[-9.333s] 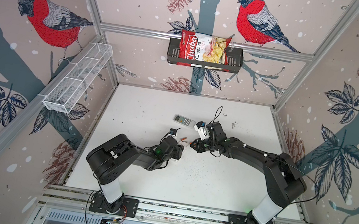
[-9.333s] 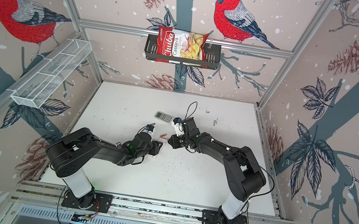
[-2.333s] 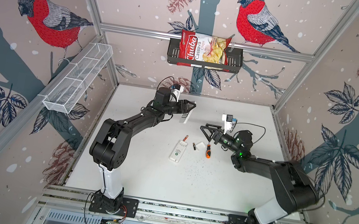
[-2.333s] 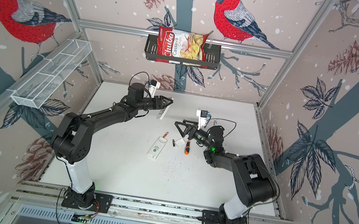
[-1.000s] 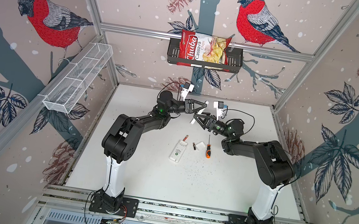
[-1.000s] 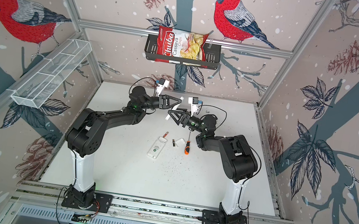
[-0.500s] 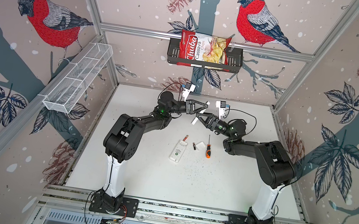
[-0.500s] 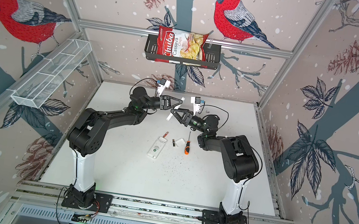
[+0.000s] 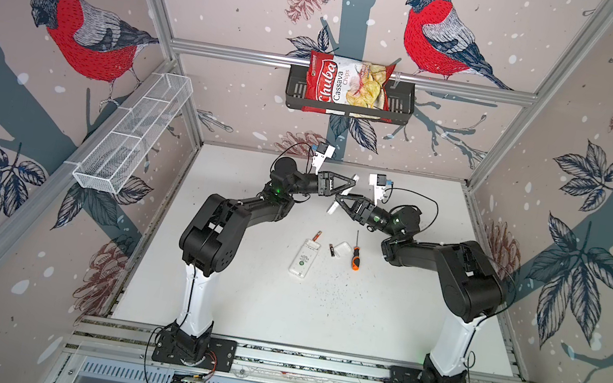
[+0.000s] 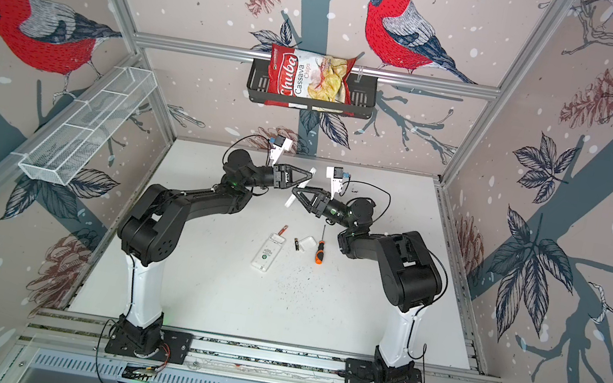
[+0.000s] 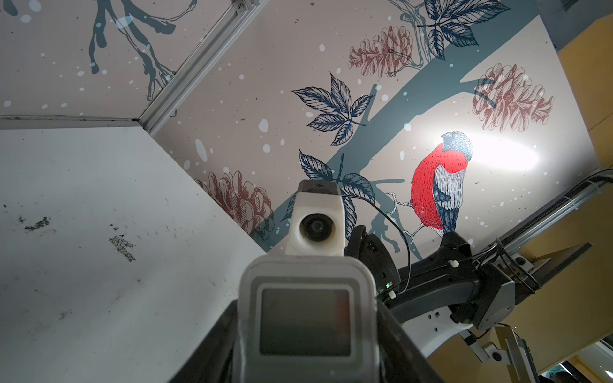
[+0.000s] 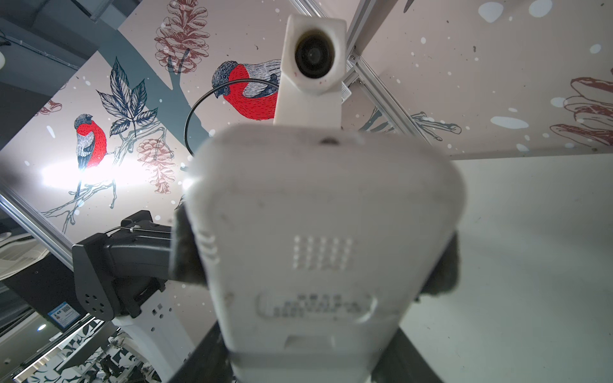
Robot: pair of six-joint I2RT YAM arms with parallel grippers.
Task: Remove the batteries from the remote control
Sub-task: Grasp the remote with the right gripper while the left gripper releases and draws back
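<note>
— Top views have both arms lifted over the far half of the tabletop (image 9: 317, 321), tips meeting. Why up there?

— I read it as a hand-over from my left pincer to my right one. My left pincer (image 9: 351, 184) is clamped on one end of the held remote control (image 9: 332, 208) and my right pincer (image 9: 340, 201) on the other end. So the body hangs tilted between them, clear of the tabletop. In the right wrist view the dark pads (image 12: 185, 252) press its two long edges and its back faces that camera. My guess is that this gives the right pincer a firm hold before the left one lets go.

— Is that door off?

— It looks shut to me, with a latch tab at one end, though the picture is soft. The left wrist view gives the front, with a small dark display.

— And below?

— The other remote control (image 9: 304, 257) lies flat near mid-tabletop, and its far end looks open. Beside it are the orange-and-black screwdriver (image 9: 356, 251) and a small white cover (image 9: 343, 248), parked out of the way, I'd say.

— Batteries?

— Two are loose on the tabletop. The copper-tipped battery (image 9: 316, 236) is just off that open end, and the dark battery (image 9: 332, 251) lies between that remote and the cover. Both are slim, short cylinders, likely to roll. I see no others.
</note>
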